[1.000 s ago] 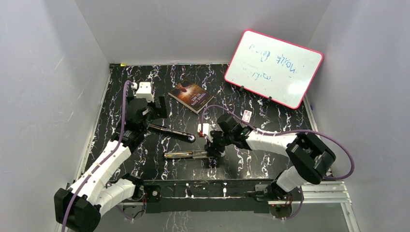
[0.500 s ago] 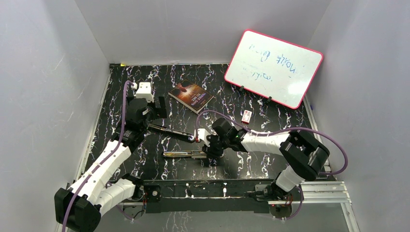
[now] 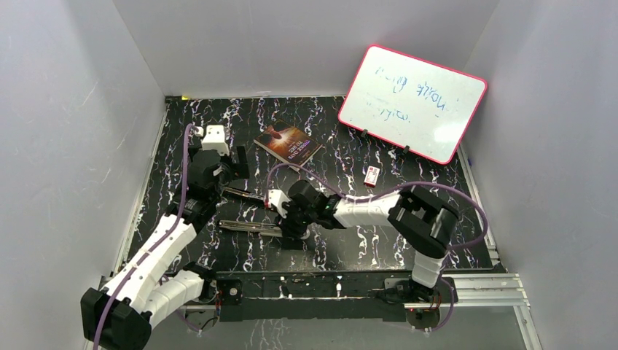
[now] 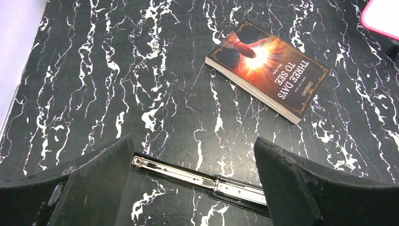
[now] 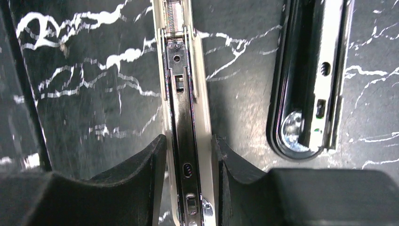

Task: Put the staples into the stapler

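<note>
The black, white-veined counter (image 3: 408, 240) carries everything. A pink-edged whiteboard (image 3: 412, 102) leans at its far right, well out of the work.

The right arm (image 3: 379, 208) reaches across to the left of centre. The right jaws are clamped on the sides of the stapler's metal staple channel (image 5: 183, 94), probably to pin it flat and steady with its open side up for loading. The left arm (image 3: 157, 251) stretches forward along the left side. The left jaws are spread wide and grip nothing, hanging above a second stapler, which shows as a thin chrome bar between the left fingers (image 4: 94, 188). That looks like readiness to hold it down or move it.

A paperback book (image 3: 288, 144) lies toward the back, apart from both arms and no part of the job.

The stapler (image 3: 248, 227) lies folded fully open just beside the black-and-chrome one, so the channel is exposed.

The small white-and-red box (image 3: 372, 175) sits to the right near the whiteboard, well apart from the stapler and from both jaws. No staples show in the open. They are likely inside that box, so fetching them remains to be done.
</note>
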`<state>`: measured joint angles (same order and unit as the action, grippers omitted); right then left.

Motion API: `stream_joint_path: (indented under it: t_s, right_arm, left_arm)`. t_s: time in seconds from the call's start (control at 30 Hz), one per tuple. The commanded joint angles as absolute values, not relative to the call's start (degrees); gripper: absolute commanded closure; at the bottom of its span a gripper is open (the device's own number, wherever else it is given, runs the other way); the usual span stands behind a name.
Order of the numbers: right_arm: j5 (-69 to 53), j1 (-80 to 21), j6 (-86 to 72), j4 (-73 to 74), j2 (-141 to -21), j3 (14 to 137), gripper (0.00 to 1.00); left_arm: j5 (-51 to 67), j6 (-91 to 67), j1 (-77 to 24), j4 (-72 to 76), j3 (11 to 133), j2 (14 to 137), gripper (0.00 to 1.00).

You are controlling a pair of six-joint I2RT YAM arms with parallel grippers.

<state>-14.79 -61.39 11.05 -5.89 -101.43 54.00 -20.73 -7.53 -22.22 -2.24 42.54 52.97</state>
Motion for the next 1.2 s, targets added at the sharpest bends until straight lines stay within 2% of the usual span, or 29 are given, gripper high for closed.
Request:
stream_joint_path:
  t_s: [0.0,0.3,0.63,0.97,1.17]
  right_arm:
    - [-9.54,-63.59,2.95,-9.89,-104.58,59.02,0.93]
    - [-1.63,-64.77,-6.67,-9.04,-110.8,66.35,0.98]
    - [4.27,-65.2,-7.64,-8.23,-114.8,71.8,0.99]
    - [15.52,-64.65,-6.87,-4.69,-114.99,71.41,1.0]
    - [17.7,-62.39,-8.72,-4.2,-113.62,69.27,1.0]
  left_arm:
    - [-23.12,-7.38,-21.8,-1.49,41.89,50.76,0.04]
    - [-26.29,-7.82,-21.71,-1.11,41.08,48.44,0.08]
    - [-25.54,-8.0,-21.62,-1.25,41.23,48.65,0.08]
    - [-25.31,-7.91,-21.59,-1.52,41.5,49.1,0.09]
    - [-24.79,-8.0,-21.56,-1.58,41.49,49.37,0.09]
